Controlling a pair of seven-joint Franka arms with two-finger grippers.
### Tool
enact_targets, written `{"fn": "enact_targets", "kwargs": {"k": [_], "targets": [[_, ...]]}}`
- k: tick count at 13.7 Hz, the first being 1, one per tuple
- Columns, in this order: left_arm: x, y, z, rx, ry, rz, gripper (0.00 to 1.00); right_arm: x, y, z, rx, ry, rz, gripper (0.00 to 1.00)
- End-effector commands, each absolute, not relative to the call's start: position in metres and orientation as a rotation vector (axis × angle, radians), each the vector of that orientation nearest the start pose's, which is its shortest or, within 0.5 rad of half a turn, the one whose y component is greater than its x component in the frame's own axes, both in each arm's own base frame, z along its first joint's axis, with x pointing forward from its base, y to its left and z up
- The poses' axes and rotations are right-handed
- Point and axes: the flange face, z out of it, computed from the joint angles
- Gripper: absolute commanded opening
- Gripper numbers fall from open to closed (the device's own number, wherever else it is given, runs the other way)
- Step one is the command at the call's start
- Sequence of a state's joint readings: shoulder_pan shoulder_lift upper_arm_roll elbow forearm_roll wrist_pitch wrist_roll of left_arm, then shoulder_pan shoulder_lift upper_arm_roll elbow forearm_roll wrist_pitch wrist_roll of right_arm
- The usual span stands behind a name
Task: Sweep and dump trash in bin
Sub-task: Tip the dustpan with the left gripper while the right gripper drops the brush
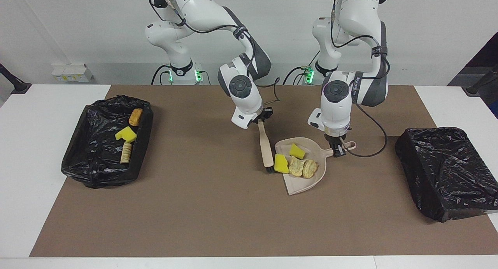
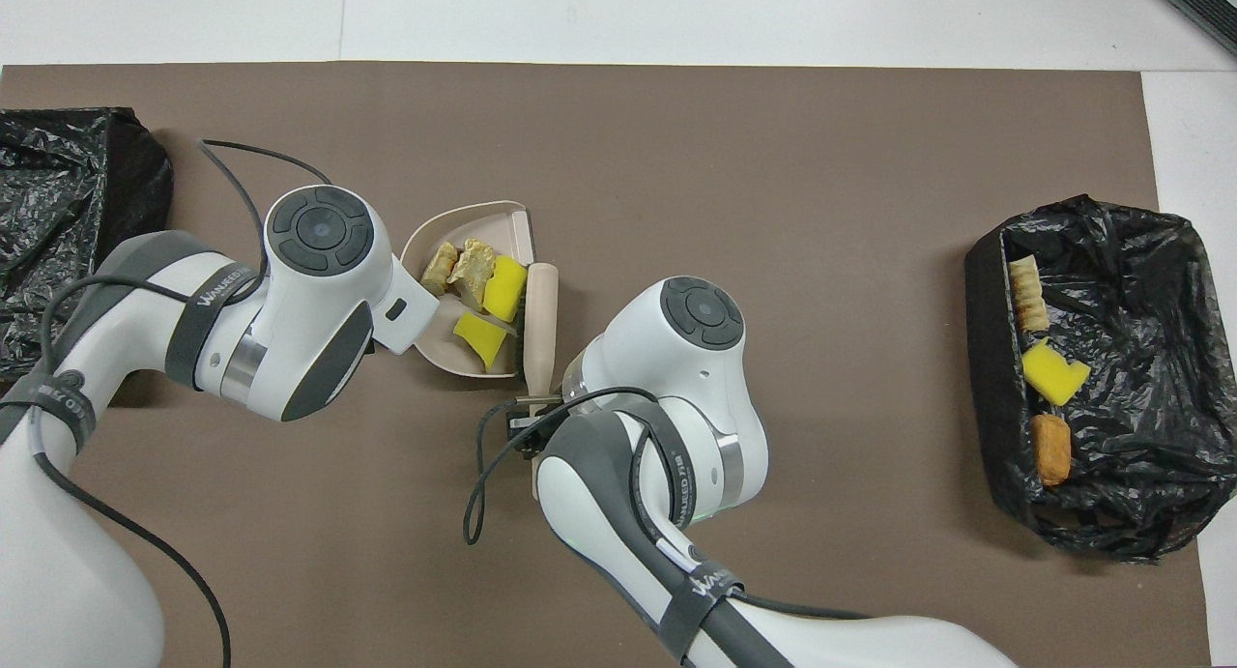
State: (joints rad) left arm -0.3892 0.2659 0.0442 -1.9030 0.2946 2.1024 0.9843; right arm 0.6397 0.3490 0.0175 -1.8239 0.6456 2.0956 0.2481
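- Right tool (image 1: pixel 260 121) pinching the brush (image 1: pixel 266 148) handle, bristles down on the table (image 1: pixel 194 206), touching a yellow sponge chunk (image 1: pixel 281 163) at the dustpan (image 1: pixel 307 183) lip.
- Left tool (image 1: pixel 337 151) clamped on the dustpan handle.
- Inside the pan: another sponge chunk (image 1: pixel 297 151), two tan bread pieces (image 1: pixel 303 167).
- Three scraps (image 1: pixel 127 134) in the bin (image 1: pixel 97 171) at the right arm's end.

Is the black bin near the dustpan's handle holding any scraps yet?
No: in the facing view that bin shows only black plastic, while the scraps sit in the dustpan and the other bin.
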Motion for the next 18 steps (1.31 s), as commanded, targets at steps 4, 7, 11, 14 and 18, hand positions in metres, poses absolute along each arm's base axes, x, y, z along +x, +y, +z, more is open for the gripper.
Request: {"fn": "enact_targets", "kwargs": {"k": [4,7,11,14,18], "targets": [[0.578,-0.176,0.359,-2.067,2.083,0.186,0.00,0.470,0.382,0.436,-2.691,-0.099,0.402,0.00],[0.585,-0.161,0.355,-2.133,2.131,0.097,0.00,0.465,0.362,0.455,-2.764,-0.166,0.430,0.00],[0.594,-0.136,0.378,-2.159,2.205,-0.024,0.00,0.483,0.288,0.498,-2.987,-0.154,0.331,0.00],[0.602,-0.084,0.410,-2.215,2.117,-0.103,0.00,0.495,0.222,0.523,-3.057,-0.060,0.328,0.00],[0.616,-0.012,0.458,-2.198,2.092,-0.217,0.00,0.487,0.165,0.528,-3.062,-0.053,0.478,0.00]]}}
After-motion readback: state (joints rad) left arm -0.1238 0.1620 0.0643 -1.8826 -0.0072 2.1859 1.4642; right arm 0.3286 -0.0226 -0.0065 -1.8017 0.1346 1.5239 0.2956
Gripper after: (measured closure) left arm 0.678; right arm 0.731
